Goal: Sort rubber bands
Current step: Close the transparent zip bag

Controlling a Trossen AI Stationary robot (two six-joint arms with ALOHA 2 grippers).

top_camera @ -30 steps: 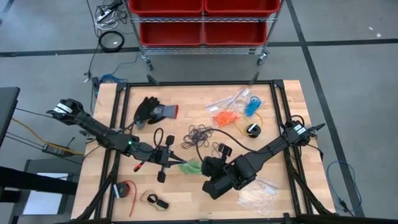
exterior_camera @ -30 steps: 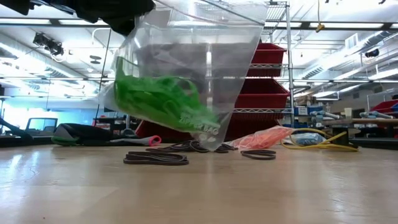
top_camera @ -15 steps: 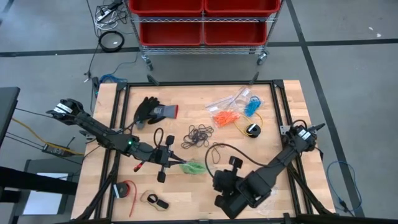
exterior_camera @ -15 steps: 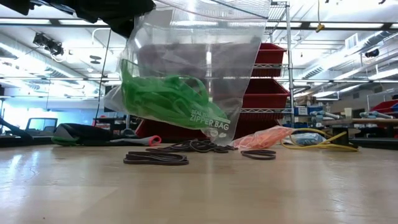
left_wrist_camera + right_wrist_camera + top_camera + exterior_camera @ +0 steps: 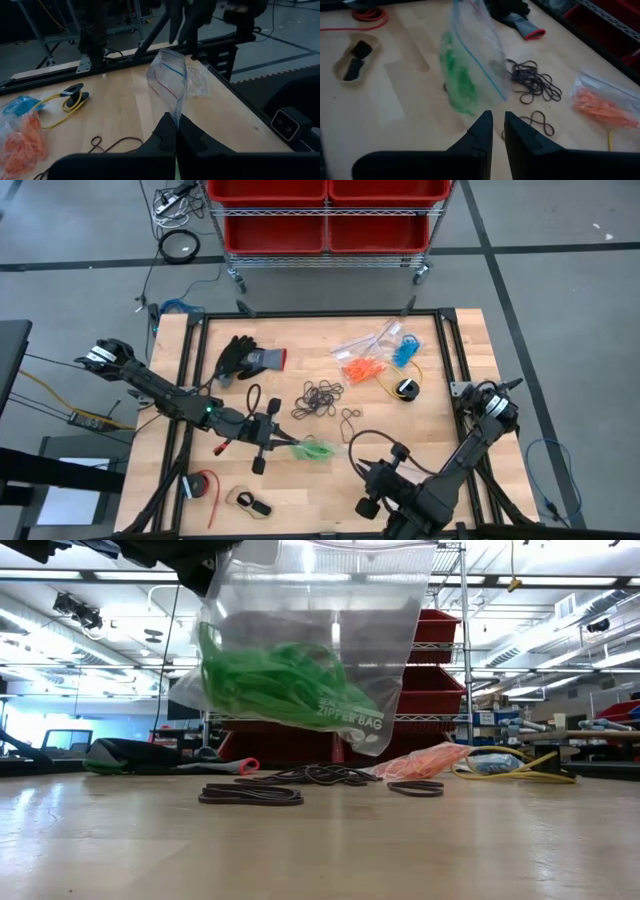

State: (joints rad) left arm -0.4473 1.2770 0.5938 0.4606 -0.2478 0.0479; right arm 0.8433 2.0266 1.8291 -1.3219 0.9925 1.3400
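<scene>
Right gripper (image 5: 372, 482) withdrew; bag (image 5: 300, 650) reads "ZIPPER BAG".

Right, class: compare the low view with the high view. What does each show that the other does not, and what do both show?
Only the low view: the print on the zipper bag reading ZIPPER BAG, and the ceiling lights of the room.
Only the high view: both arms, with the left gripper shut on the bag's edge and the right gripper drawn back from it, and a black glove.
Both: the green rubber bands inside the bag, the black rubber bands loose on the table, and the orange bands in another bag.
</scene>
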